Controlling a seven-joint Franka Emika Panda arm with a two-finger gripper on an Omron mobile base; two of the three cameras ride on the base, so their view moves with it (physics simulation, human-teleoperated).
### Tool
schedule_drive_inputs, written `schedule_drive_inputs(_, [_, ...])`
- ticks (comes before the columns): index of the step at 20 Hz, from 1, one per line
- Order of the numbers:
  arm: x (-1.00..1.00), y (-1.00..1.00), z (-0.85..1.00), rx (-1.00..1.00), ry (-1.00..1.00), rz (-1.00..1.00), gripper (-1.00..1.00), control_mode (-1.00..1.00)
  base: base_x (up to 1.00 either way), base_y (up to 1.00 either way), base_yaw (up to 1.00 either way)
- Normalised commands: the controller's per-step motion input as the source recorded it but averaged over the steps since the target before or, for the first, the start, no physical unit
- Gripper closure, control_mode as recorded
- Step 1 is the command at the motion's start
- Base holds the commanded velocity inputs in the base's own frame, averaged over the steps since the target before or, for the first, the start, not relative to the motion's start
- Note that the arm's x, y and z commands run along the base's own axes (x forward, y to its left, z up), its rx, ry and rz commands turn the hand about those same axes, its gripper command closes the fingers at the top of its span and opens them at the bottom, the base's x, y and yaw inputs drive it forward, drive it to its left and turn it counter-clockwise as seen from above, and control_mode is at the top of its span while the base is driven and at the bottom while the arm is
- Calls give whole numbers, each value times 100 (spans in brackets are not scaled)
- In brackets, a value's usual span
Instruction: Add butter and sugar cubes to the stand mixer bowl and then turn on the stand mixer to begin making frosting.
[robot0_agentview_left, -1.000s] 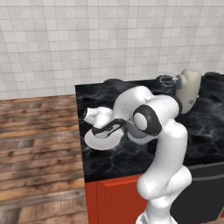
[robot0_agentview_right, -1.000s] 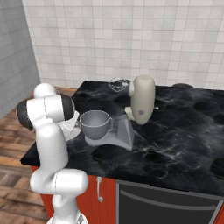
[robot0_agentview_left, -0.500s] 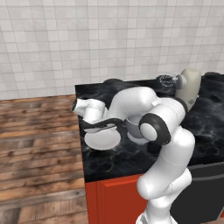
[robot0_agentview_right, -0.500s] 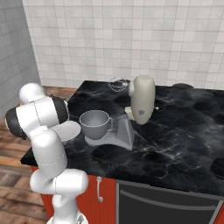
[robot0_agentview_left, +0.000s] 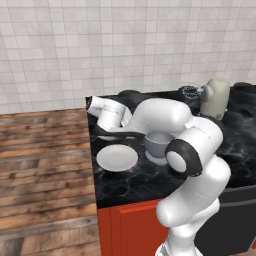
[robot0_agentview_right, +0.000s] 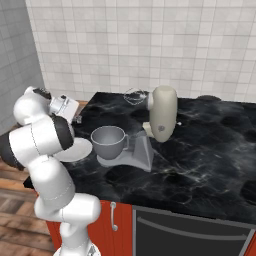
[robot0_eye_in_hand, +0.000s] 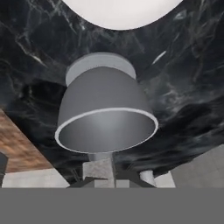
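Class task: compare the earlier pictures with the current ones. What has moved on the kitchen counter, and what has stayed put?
Only the arm moved: its hand swung from over the white plate toward the counter's back left corner, gripper staying shut. The stand mixer bowl, stand mixer and plate stayed put.

The black marble counter (robot0_agentview_right: 200, 150) sits on red base cabinets (robot0_agentview_left: 130, 225) above a wooden floor (robot0_agentview_left: 45, 165), with a dark appliance front (robot0_agentview_right: 195, 235) below it to the right. Directly on the counter, a white plate (robot0_agentview_left: 117, 157) lies near the left edge, and just right of it stands the stand mixer (robot0_agentview_right: 161, 120), whose flat grey base carries the stand mixer bowl (robot0_agentview_right: 108, 141). Dark round shapes (robot0_agentview_right: 235, 120) lie at the far right of the counter; they cannot be identified.
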Motion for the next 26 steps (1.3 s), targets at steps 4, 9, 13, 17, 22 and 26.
schedule_drive_inputs(4, [0, -69, 6, -2, 0, 0, 100, -100, 0, 0, 0])
schedule_drive_inputs(9, [0, -44, -13, 0, 0, 0, 100, -100, 0, 0, 0])
schedule_drive_inputs(13, [1, -21, -39, 0, 0, 0, 100, -100, 0, 0, 0])
schedule_drive_inputs(17, [2, -20, -53, 0, 3, 0, 100, -100, 0, 0, 0])
schedule_drive_inputs(22, [11, -23, -36, 0, 5, 0, 100, -100, 0, 0, 0])
schedule_drive_inputs(26, [16, -20, -31, 0, 8, 0, 100, -100, 0, 0, 0])
